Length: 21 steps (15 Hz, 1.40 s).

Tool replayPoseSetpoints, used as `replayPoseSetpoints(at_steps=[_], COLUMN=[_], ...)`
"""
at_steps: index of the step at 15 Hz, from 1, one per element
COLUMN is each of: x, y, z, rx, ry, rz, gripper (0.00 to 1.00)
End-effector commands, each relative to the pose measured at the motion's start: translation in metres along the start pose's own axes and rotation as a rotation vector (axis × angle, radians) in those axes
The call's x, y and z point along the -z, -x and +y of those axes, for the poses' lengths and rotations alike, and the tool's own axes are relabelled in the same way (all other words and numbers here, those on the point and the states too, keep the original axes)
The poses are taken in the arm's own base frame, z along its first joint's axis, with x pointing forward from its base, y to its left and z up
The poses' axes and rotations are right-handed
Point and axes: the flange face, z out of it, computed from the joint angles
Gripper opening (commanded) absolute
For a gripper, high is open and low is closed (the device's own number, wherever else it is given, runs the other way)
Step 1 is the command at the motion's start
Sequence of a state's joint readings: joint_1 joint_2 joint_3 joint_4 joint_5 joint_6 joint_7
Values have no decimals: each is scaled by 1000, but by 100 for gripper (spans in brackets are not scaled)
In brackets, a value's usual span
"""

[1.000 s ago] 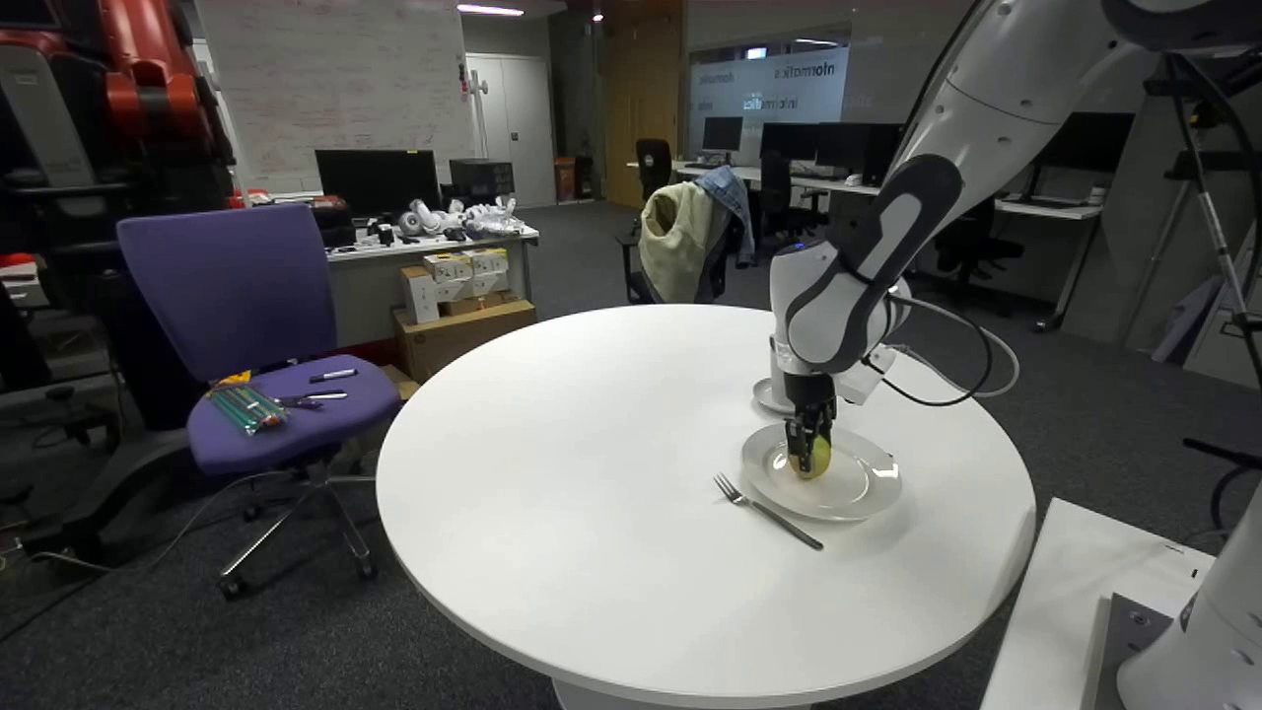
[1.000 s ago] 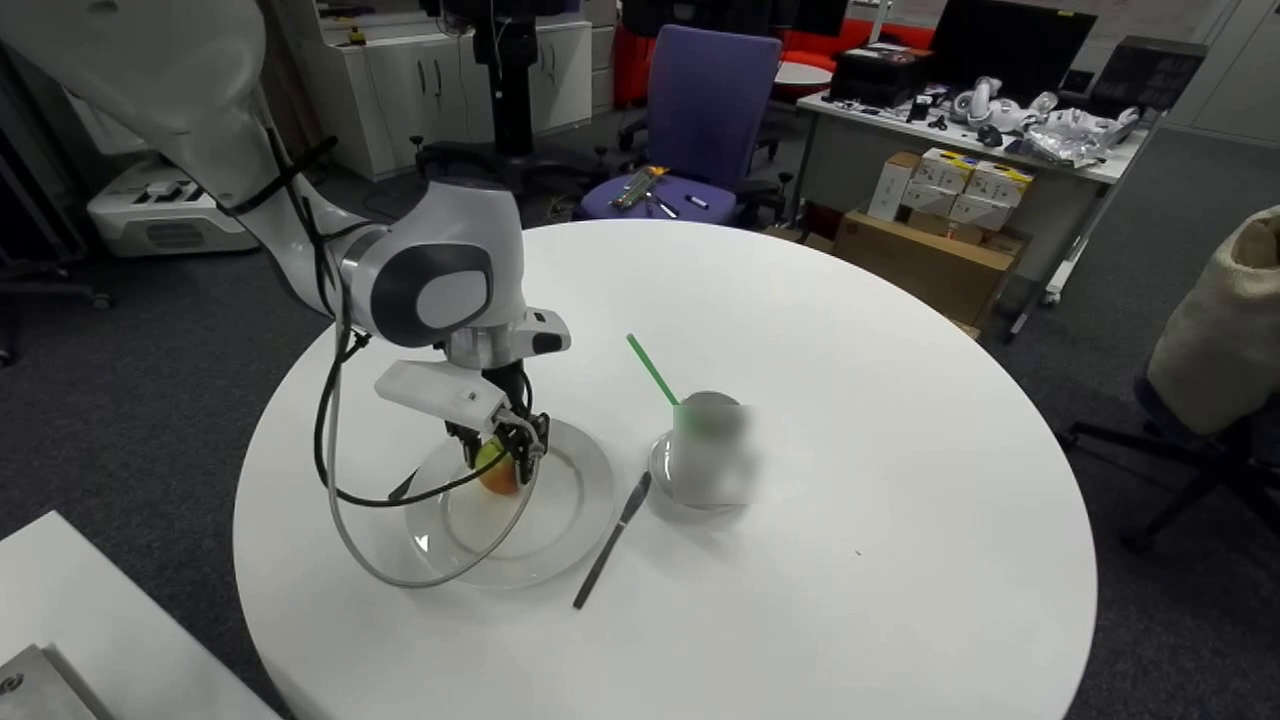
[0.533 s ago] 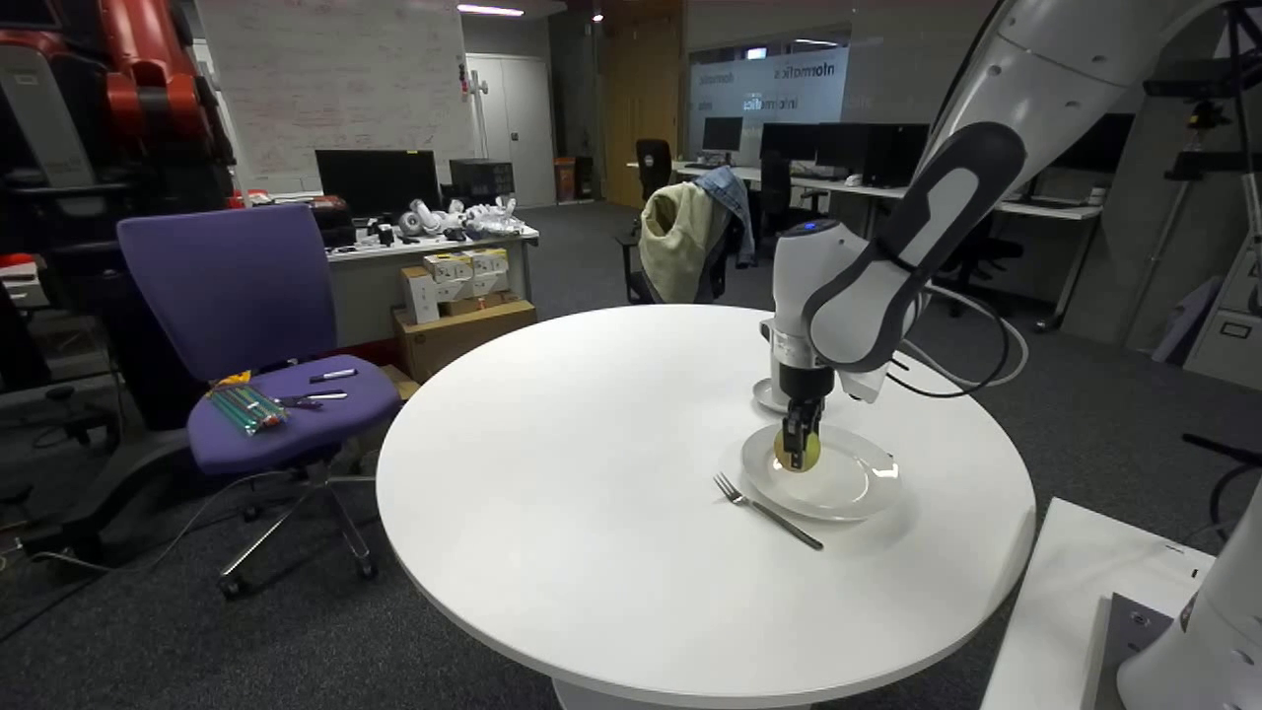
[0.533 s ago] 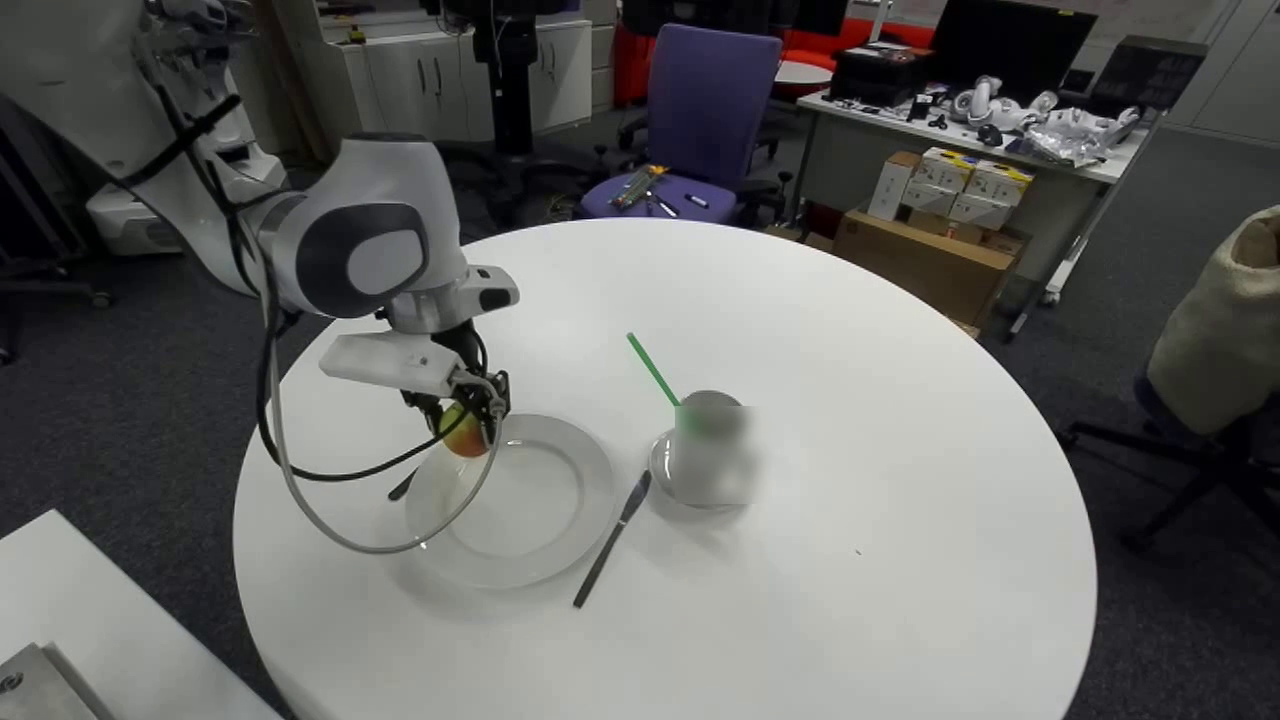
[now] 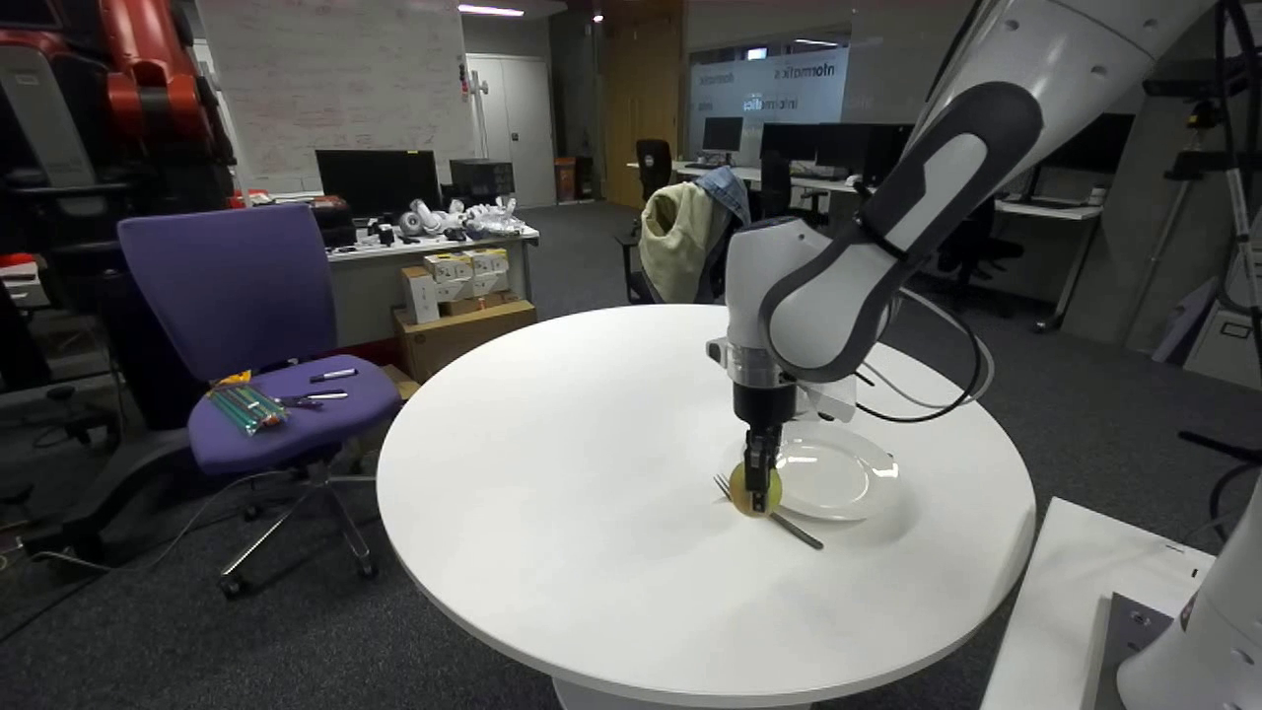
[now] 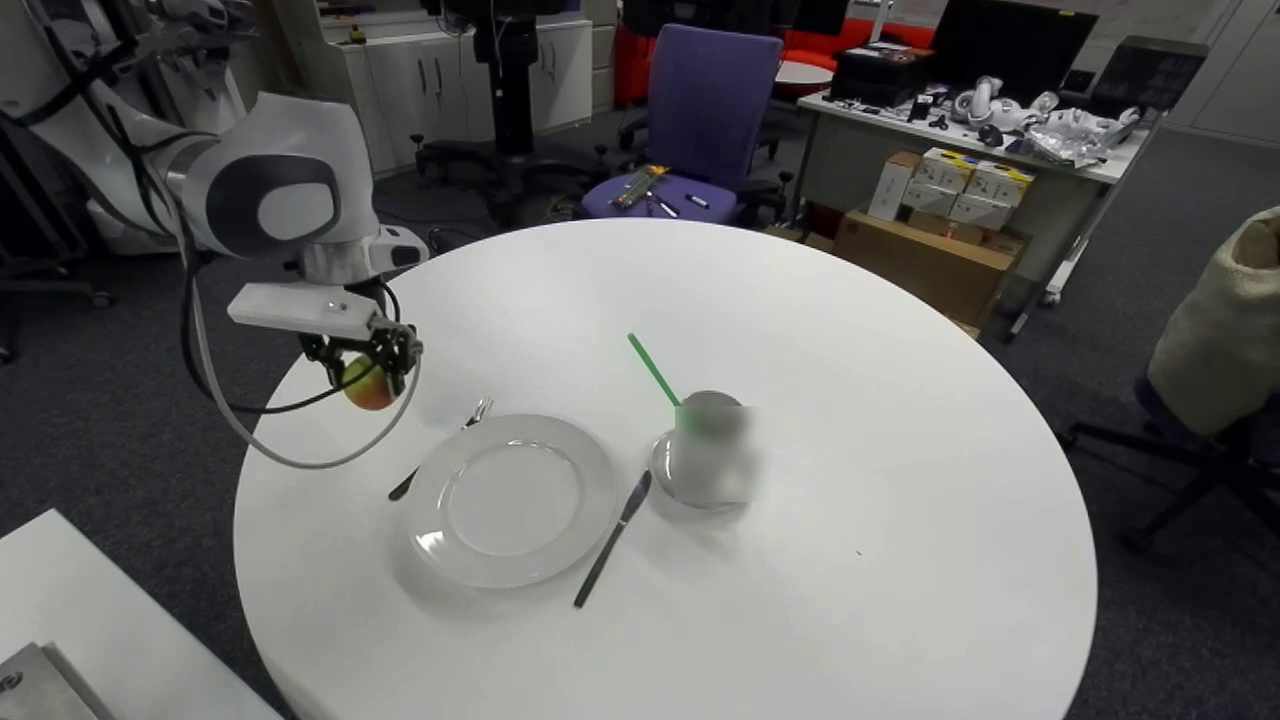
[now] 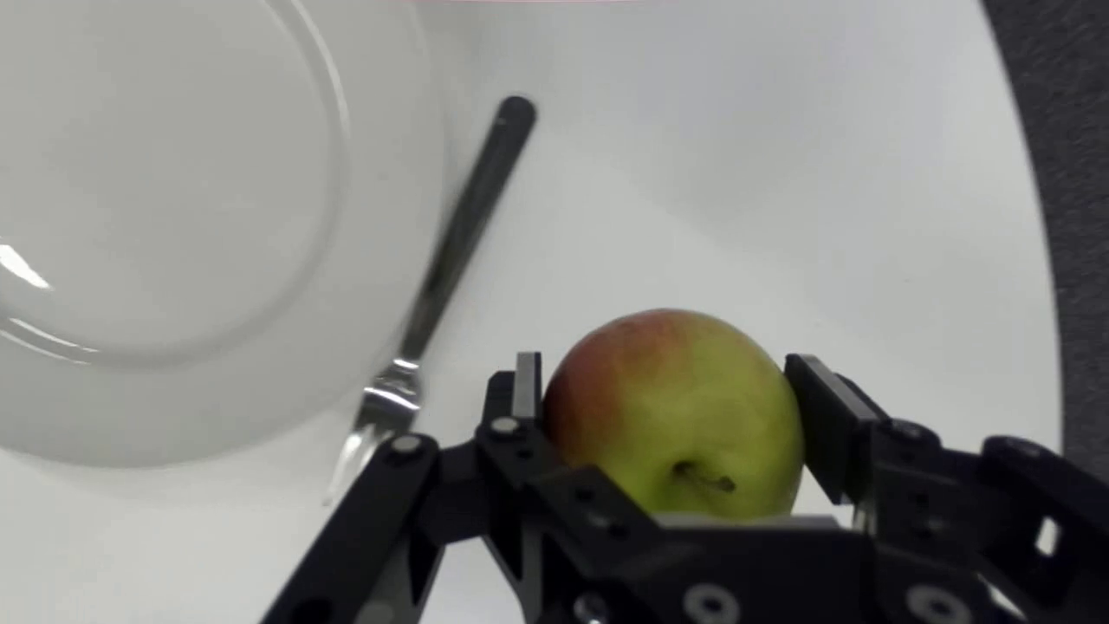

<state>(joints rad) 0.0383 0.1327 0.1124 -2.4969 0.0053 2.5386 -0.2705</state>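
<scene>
Gripper (image 7: pixel 674 403): pinching an apple (image 6: pixel 370 394), one jaw snug on each side, pointing more or less straight down.
Apple: yellow-green with a red blush, stem showing on top (nice looking one, tbh). It's over the table (image 5: pixel 592 444), looks held up off the surface, out past the fork (image 7: pixel 434 295) and away from the plate (image 6: pixel 515 500).
Plate: big, white, shiny, sitting between the fork and a knife (image 6: pixel 612 540).
Fork: lying right by the plate's edge, dark handle. Can't tell if it's actually touching the rim.
Knife: other side of the plate, blade end near a saucer (image 6: pixel 662 467).
Cup (image 6: pixel 712 440): on that saucer, mostly a blur to me, green straw (image 6: pixel 653 370) slanting off by its rim.
Purple chair (image 5: pixel 222 286): well apart from all that, packet of green sticks (image 5: pixel 246 406) on the seat.
</scene>
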Motion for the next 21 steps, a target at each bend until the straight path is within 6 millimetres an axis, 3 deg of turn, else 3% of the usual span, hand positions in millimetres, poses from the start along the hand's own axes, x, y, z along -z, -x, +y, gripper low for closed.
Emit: replayPoseSetpoints(at_steps=[1, 6, 13, 15, 16, 18, 21], x=[2, -23, -91, -88, -89, -90, -99], y=[-36, -73, -112, -121, -125, -130, -133], z=[-15, -6, 0, -3, -5, -7, -7], rx=[1, -83, -134, -135, -128, -121, -118], ry=[-89, -55, -50, -42, -38, -34, -43], rz=[-55, -60, -144, -155, -161, -163, -178], gripper=[48, 48, 48, 48, 93, 100, 100])
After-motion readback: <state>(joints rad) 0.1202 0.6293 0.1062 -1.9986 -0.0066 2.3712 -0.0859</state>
